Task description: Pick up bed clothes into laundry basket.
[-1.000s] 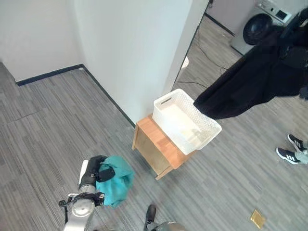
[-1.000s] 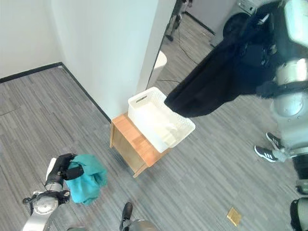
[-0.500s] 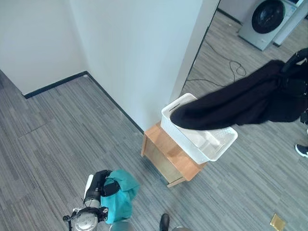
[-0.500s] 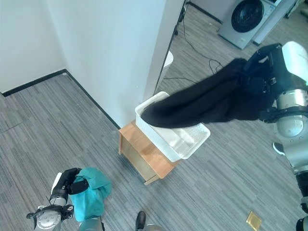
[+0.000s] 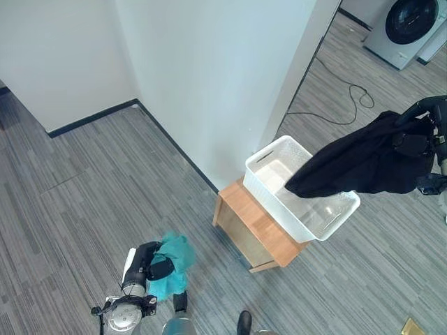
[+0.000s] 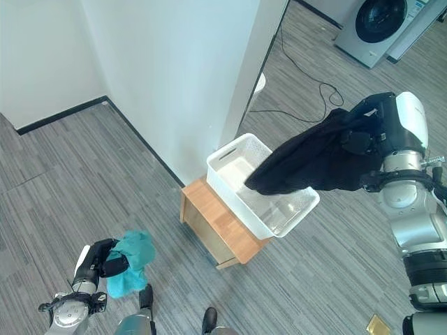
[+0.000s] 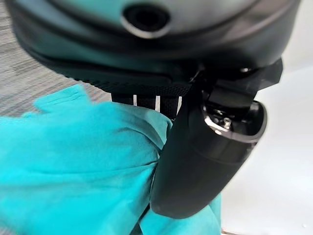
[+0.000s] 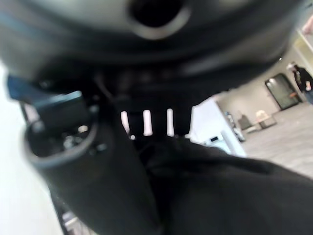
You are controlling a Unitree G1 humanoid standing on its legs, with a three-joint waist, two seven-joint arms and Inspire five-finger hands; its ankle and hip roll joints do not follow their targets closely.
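Half a second ago the black garment (image 6: 318, 157) lay draped across the white laundry basket (image 6: 262, 185) from its far rim to the right hand; now it is bunched up higher and its lower tip hangs over the basket's inside, toward the left-hand wall, whether touching it I cannot tell, and the head camera has shifted a little as well. The room has a grey plank floor (image 5: 84, 181) with a dark skirting line, a large white wall (image 5: 209, 70) whose corner stands just behind the basket, and one washing machine (image 5: 412, 28) far off at the upper right with a dark cable on the floor before it. One low wooden table (image 5: 255, 227) stands at the wall's corner and bears the single basket, which juts past the table's far edge. There are two pieces of clothing: the black one, gripped by the right hand (image 6: 360, 136) with its fingers curled into the cloth, and one smaller teal cloth (image 5: 173, 262) held low near the floor, well apart from the table, clenched in the left hand (image 5: 150, 262), whose thumb (image 7: 195, 161) presses across the fabric in the left wrist view
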